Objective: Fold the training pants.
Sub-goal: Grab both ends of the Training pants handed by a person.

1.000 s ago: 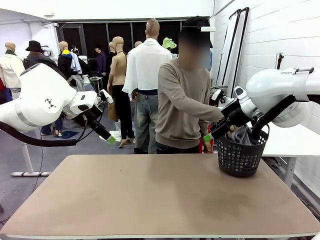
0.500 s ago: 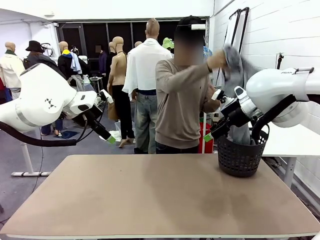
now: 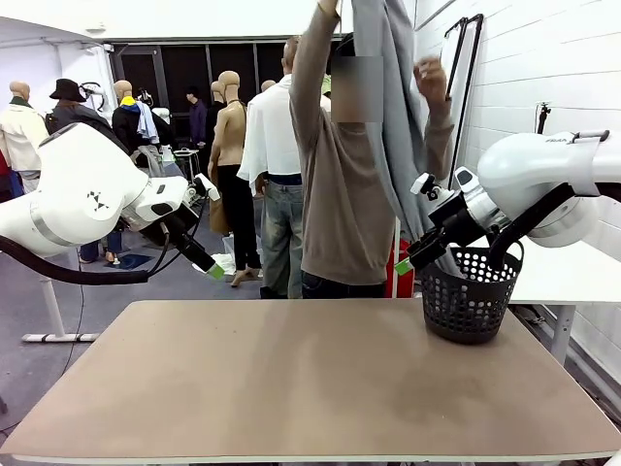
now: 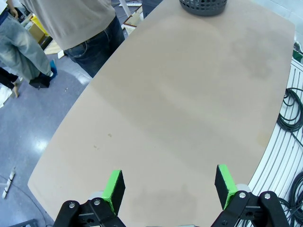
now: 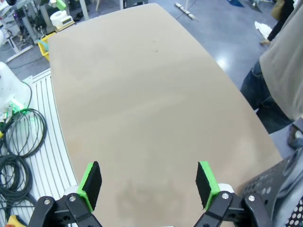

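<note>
Front view: training pants [image 3: 386,107] lifted high by a person [image 3: 340,194], hanging above and just behind the right gripper [image 3: 406,260], lower end reaching down toward the black basket [image 3: 471,309] beside it. Right gripper and left gripper [image 3: 215,271] both spread wide and empty, poised above the bare table [image 3: 291,388], the left one well apart from the garment. For a clean fold, best to wait for a flat spread of cloth beneath the fingers, then pinch matching edges at waistband and hem, avoiding bunched layers.
</note>
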You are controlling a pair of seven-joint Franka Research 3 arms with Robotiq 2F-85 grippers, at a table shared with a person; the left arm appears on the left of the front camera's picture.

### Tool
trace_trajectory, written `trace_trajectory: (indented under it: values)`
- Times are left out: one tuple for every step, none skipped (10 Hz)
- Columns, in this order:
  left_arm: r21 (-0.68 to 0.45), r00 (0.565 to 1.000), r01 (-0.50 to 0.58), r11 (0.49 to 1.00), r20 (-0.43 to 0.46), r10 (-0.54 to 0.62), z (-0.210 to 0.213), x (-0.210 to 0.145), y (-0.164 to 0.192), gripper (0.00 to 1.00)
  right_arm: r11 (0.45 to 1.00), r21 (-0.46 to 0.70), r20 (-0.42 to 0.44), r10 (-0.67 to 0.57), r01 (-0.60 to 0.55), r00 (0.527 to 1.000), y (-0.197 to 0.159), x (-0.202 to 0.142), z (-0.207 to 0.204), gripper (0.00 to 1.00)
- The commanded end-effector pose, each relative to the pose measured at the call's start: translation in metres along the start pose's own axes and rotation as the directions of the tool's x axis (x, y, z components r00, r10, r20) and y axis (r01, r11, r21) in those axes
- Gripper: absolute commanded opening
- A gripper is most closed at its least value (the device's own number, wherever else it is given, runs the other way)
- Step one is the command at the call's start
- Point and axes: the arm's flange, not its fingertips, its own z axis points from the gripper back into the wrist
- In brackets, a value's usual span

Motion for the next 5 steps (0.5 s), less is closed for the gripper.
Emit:
trace_trajectory:
  values:
    - [-0.011, 1.000, 0.013, 1.000, -0.003, -0.014, 0.0015, -0.0002, 0.0003, 1.00, 1.000, 0.021, 0.022, 0.010, -0.011, 1.000, -0.0026, -0.0002, -0.0017, 1.00]
    - [-0.011, 1.000, 0.013, 1.000, -0.003, -0.014, 0.0015, -0.0002, 0.0003, 1.00, 1.000, 0.021, 0.022, 0.010, -0.011, 1.000, -0.0026, -0.0002, -0.0017, 1.00]
    - [-0.011, 1.000, 0.013, 1.000, -0.003, -0.014, 0.0015, -0.0002, 0.0003, 1.00, 1.000, 0.021, 0.022, 0.010, -0.011, 1.000, -0.0026, -0.0002, -0.0017, 1.00]
    - [-0.011, 1.000, 0.013, 1.000, -0.003, -0.014, 0.0015, -0.0002, 0.0003, 1.00, 1.000, 0.021, 0.022, 0.010, -0.011, 1.000, -0.0026, -0.0002, -0.0017, 1.00]
    - [-0.011, 1.000, 0.013, 1.000, -0.003, -0.014, 0.0015, -0.0002, 0.0003, 1.00, 1.000, 0.021, 0.022, 0.010, -0.011, 1.000, -0.0026, -0.0002, -0.0017, 1.00]
